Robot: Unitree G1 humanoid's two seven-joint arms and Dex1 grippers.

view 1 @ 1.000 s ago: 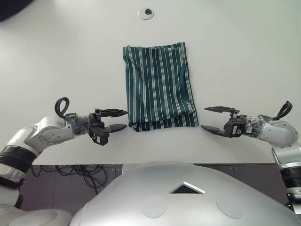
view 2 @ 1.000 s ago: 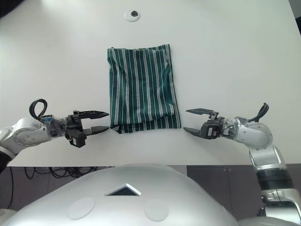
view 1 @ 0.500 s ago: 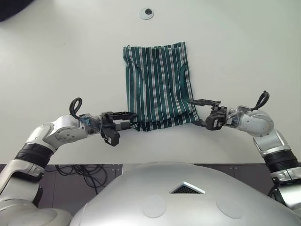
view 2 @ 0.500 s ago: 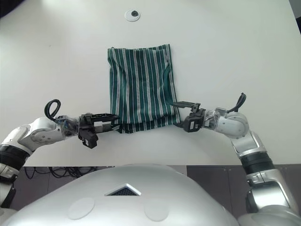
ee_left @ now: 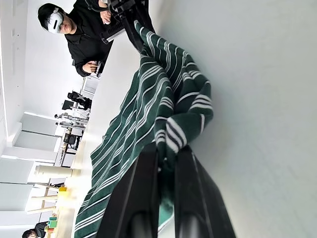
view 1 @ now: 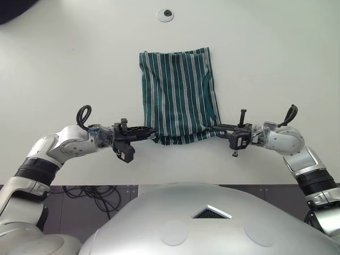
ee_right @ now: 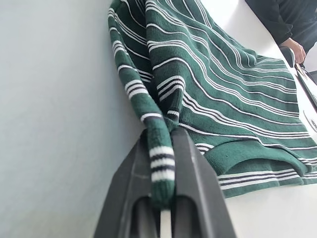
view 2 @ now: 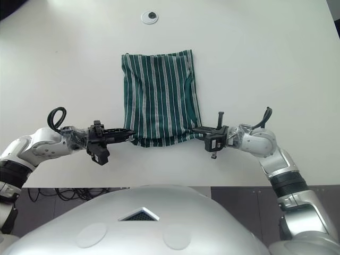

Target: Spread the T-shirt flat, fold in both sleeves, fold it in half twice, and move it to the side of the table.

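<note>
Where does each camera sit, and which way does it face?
Left eye view: on the head, facing forward and down at the table and striped T-shirt; both arms show.
Right eye view: beside it, same scene.
Left wrist view: on the left wrist, facing along the left gripper.
Right wrist view: on the right wrist, facing along the right gripper.
Shared: both wrist views show a pinched T-shirt corner.

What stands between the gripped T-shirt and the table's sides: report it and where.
Nothing visible does. The left gripper and right gripper are shut on near corners of the T-shirt; a small round disc on the table lies beyond its far edge, off either sideways route.
</note>
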